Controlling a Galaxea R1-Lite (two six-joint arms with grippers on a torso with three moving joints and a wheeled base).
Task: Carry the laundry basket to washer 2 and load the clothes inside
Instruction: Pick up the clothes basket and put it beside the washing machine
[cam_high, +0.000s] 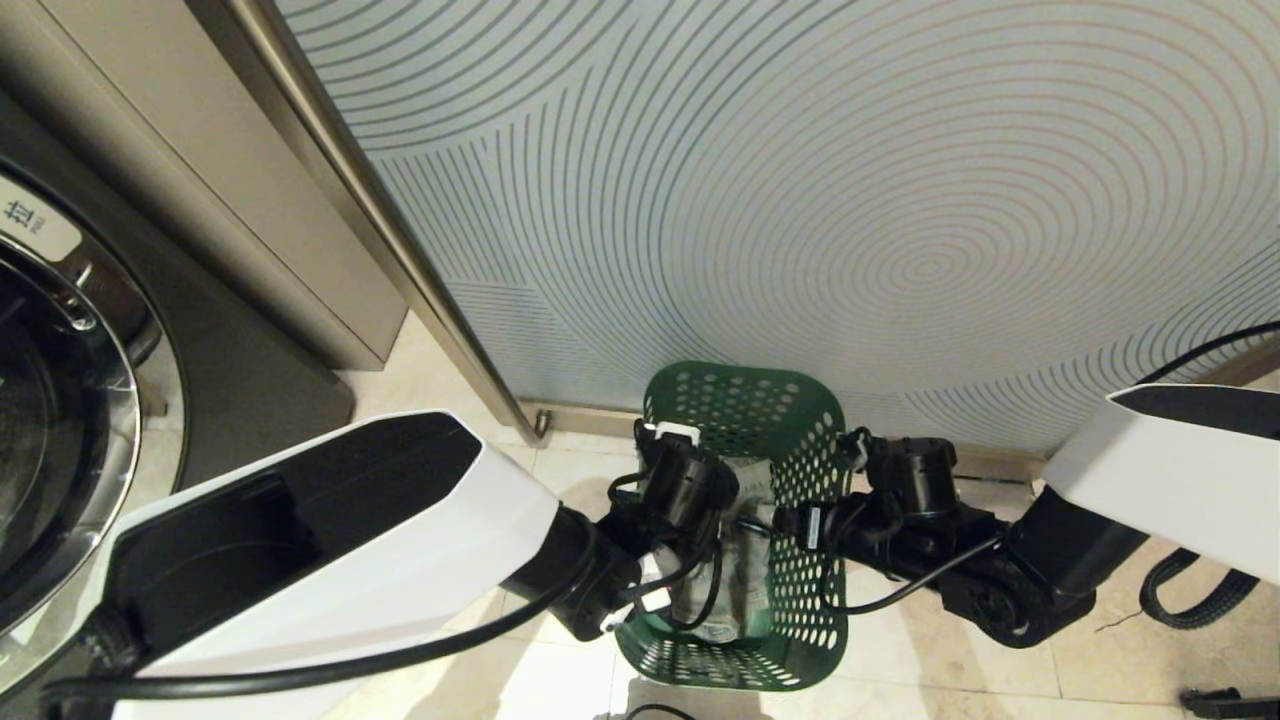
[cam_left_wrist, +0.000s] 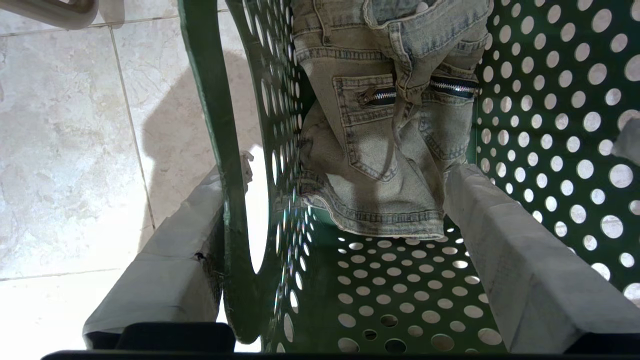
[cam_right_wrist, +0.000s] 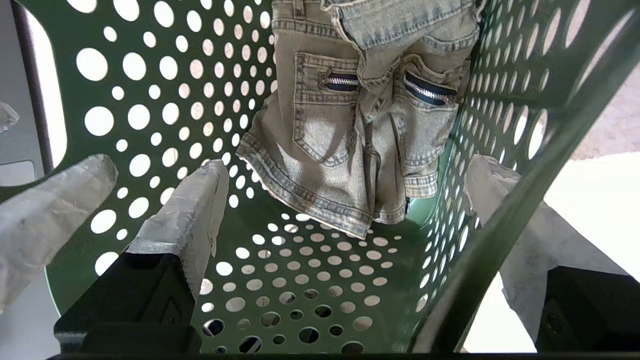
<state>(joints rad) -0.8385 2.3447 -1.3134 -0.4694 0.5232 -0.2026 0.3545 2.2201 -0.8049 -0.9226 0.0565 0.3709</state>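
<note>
Shorts (cam_high: 738, 560) in basket (cam_high: 800, 420), washer (cam_high: 60, 400) left, glass panel (cam_high: 850, 180) behind

You are getting warm, even light: glare is washing out the floor tiles (cam_left_wrist: 45, 320) in both wrist views, the basket (cam_left_wrist: 235, 150) is casting a shadow, and everything is staying sharp.

Place: a laundry area in a home or serviced building.
Machine: front-loading washer (cam_high: 60, 420) with a chromed round door, well off to the left gripper's (cam_left_wrist: 345, 210) outer side.
Basket: green perforated laundry basket (cam_high: 800, 420) holding denim shorts (cam_left_wrist: 380, 150), between both grippers.
Floor: pale marble-look tiles (cam_left_wrist: 65, 150) beneath them.
</note>
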